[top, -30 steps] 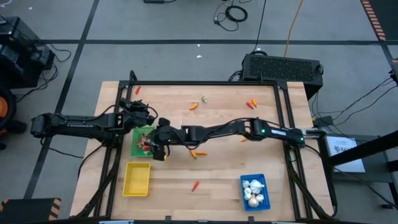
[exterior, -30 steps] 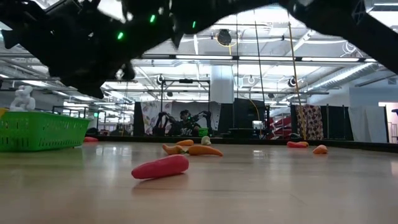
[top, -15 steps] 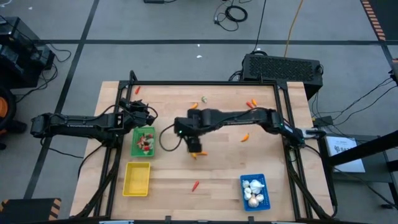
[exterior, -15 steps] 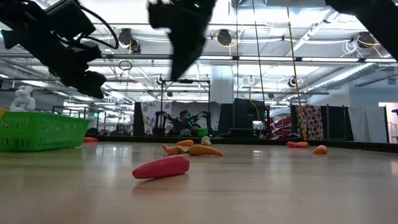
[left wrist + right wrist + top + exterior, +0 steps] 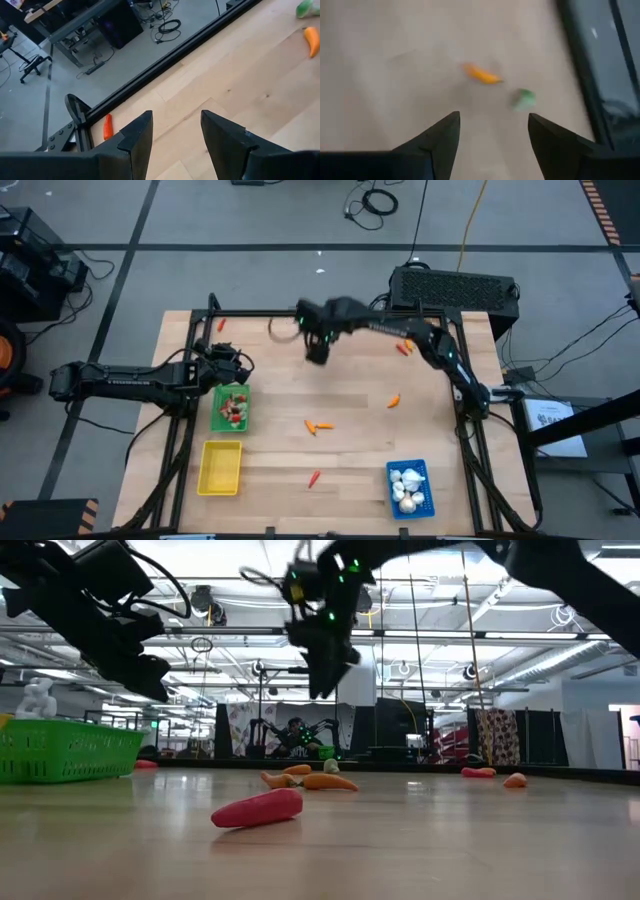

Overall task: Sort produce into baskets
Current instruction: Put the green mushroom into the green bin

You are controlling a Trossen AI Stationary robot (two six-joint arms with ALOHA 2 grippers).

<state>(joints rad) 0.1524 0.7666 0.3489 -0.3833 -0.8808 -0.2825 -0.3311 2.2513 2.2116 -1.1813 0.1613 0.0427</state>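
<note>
White bulbs (image 5: 407, 488) are held in the blue basket (image 5: 409, 469), red pieces in the green basket (image 5: 217, 414) beside the spread, empty left tool (image 5: 236, 367); the right tool (image 5: 316, 352) is spread over an orange carrot (image 5: 482, 75).

I see a pale, matt wooden plank table (image 5: 350, 450), a ribbed green plastic basket (image 5: 60, 750) and a smooth, slightly glossy red carrot-like plastic piece (image 5: 258, 808).

On the table (image 5: 360, 450), three baskets are placed: one (image 5: 231, 408) at nine o'clock, one (image 5: 220, 468) at seven, one (image 5: 408, 487) at five. Produce pieces (image 5: 318, 425) are scattered at centre. The right tool (image 5: 316, 352) is held at twelve, the left tool (image 5: 232, 365) at ten.
</note>
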